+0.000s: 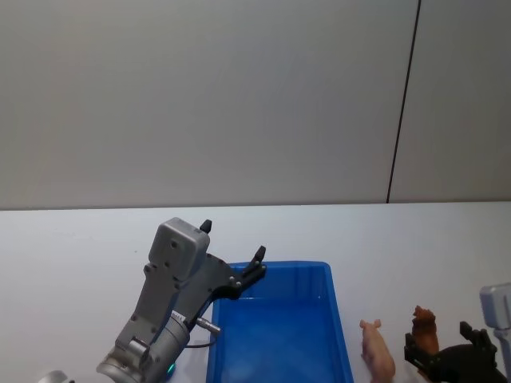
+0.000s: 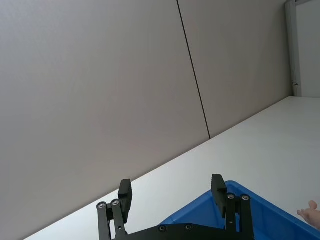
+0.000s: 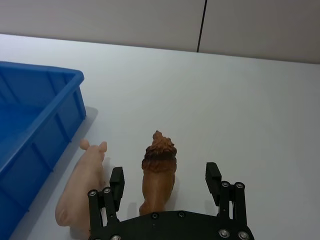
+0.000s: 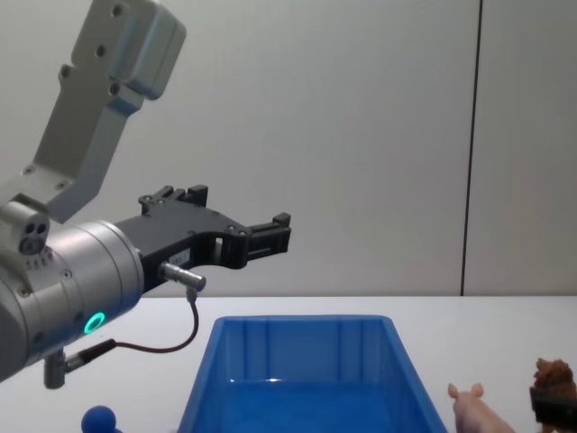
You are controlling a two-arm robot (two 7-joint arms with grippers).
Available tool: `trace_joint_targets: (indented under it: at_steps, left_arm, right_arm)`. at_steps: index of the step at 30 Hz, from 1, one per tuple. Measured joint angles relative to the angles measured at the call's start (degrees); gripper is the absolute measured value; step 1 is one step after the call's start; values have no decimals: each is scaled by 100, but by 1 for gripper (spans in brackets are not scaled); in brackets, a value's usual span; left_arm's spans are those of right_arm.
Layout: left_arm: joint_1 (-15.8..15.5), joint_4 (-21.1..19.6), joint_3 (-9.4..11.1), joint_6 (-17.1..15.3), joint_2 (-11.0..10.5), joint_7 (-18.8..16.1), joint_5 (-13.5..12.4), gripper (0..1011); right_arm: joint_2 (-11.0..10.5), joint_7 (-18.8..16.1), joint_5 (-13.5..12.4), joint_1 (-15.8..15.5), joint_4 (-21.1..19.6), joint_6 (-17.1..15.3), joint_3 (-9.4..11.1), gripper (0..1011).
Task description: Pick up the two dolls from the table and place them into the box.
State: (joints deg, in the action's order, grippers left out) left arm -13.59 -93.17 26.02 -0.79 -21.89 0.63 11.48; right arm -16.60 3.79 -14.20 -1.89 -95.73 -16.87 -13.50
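white table | right pincer wide astride brown lion, pig beside | left pincer wide over box

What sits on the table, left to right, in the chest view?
Dark blue toy → blue box → pink pig → brown animal figure. Left gripper hangs open above the box's left side; right gripper is open, straddling the brown figure.

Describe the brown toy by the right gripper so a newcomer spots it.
Start at the blue bin; on the white table to its right are two small animal figures side by side. The pale pink pig is nearer the bin; the brown maned animal is beyond it, between the open fingers of the right gripper.
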Motion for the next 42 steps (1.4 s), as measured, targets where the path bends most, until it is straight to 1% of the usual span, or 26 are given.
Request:
trace_joint_targets:
  at_steps: [7, 9, 10, 12, 13, 16, 18, 19, 22, 23, 25, 27, 28, 31, 32, 42]
  left_arm:
    - [0, 0, 0, 0, 0, 0, 0, 1001]
    - [0, 0, 0, 0, 0, 0, 0, 1000]
    - [0, 0, 0, 0, 0, 0, 0, 1001]
    - [0, 0, 0, 0, 0, 0, 0, 1001]
    - [0, 0, 0, 0, 0, 0, 0, 1001]
    - [0, 0, 0, 0, 0, 0, 0, 1001]
    - [0, 0, 0, 0, 0, 0, 0, 1001]
    - [0, 0, 0, 0, 0, 0, 0, 1001]
    - [0, 0, 0, 0, 0, 0, 0, 1001]
    - [0, 0, 0, 0, 0, 0, 0, 1000]
    - [0, 0, 0, 0, 0, 0, 0, 1001]
    - [0, 0, 0, 0, 0, 0, 0, 1001]
    - [0, 0, 0, 0, 0, 0, 0, 1001]
    - [0, 0, 0, 0, 0, 0, 0, 1001]
    - [0, 0, 0, 0, 0, 0, 0, 1001]
    - [0, 0, 0, 0, 0, 0, 0, 1001]
  right_arm:
    - [63, -56, 30, 48, 202, 20, -18, 999]
    - [74, -70, 37, 53, 236, 28, -21, 964]
    - [84, -80, 45, 57, 263, 33, -24, 927]
    - [93, -88, 52, 58, 289, 37, -27, 902]
    - [99, -92, 58, 58, 305, 38, -30, 846]
    - [108, -94, 68, 51, 318, 39, -32, 795]
    - [111, -91, 73, 35, 319, 39, -33, 705]
    - [111, -89, 75, 27, 318, 39, -33, 705]
    - [111, -72, 83, -4, 293, 38, -32, 603]
    - [109, -58, 88, -23, 265, 34, -29, 589]
    - [103, -34, 94, -52, 223, 26, -24, 486]
    - [98, -20, 98, -70, 192, 22, -21, 446]
    - [91, 2, 106, -93, 153, 18, -16, 390]
    - [82, 30, 117, -122, 99, 16, -8, 334]
    - [74, 48, 124, -140, 60, 16, 0, 299]
    - [19, 107, 183, -238, -226, 93, 52, 297]
